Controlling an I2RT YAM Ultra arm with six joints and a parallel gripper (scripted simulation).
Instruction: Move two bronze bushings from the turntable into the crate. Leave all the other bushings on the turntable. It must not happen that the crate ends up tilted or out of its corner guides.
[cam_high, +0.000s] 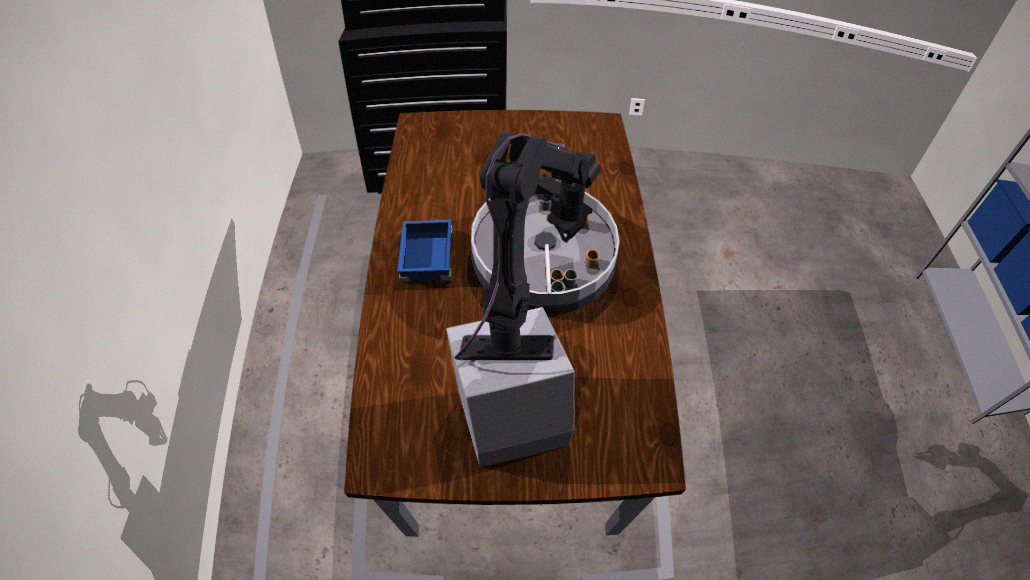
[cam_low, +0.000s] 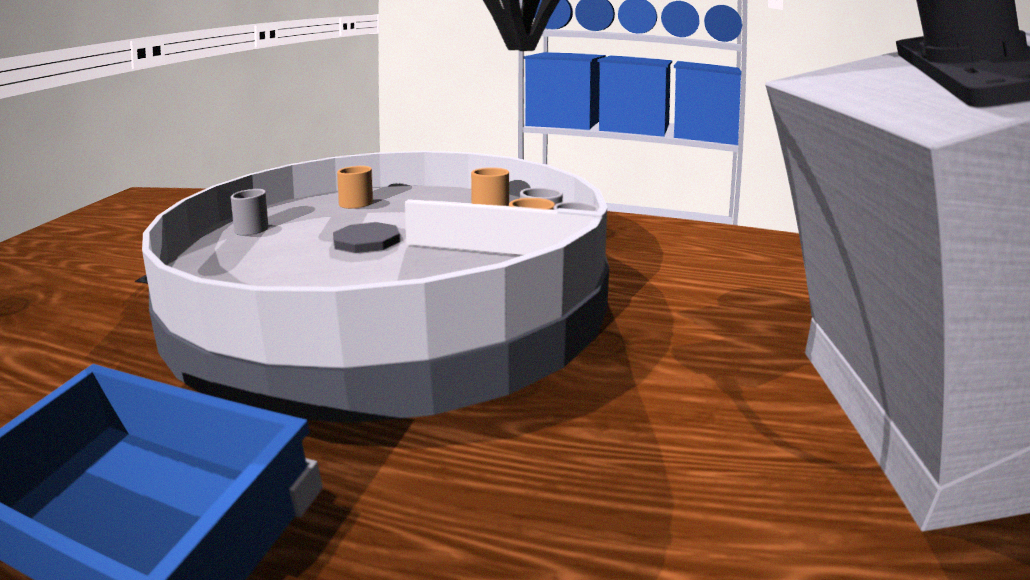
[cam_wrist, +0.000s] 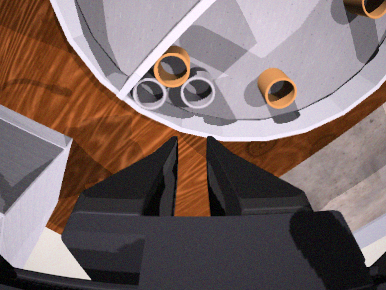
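Note:
The grey turntable (cam_high: 544, 248) holds three bronze bushings (cam_wrist: 172, 67) (cam_wrist: 277, 87) and several grey ones. One bronze bushing and two grey bushings (cam_wrist: 149, 93) (cam_wrist: 197, 92) crowd against the white divider wall (cam_wrist: 176, 35) at the rim. In the side view, two bronze bushings (cam_low: 354, 186) (cam_low: 490, 185) stand free at the far side, and a grey one (cam_low: 249, 211) stands to the left. My gripper (cam_wrist: 192, 145) hangs high above the turntable (cam_low: 374, 273). Its fingers are a narrow gap apart with nothing between them. The blue crate (cam_high: 424, 249) sits empty to the left of the turntable.
The arm stands on a grey pedestal (cam_high: 515, 392) at the near side of the wooden table. A dark hub (cam_low: 366, 236) sits at the turntable's middle. A black drawer cabinet (cam_high: 423, 79) stands behind the table and shelves with blue bins (cam_low: 632, 93) stand to the right.

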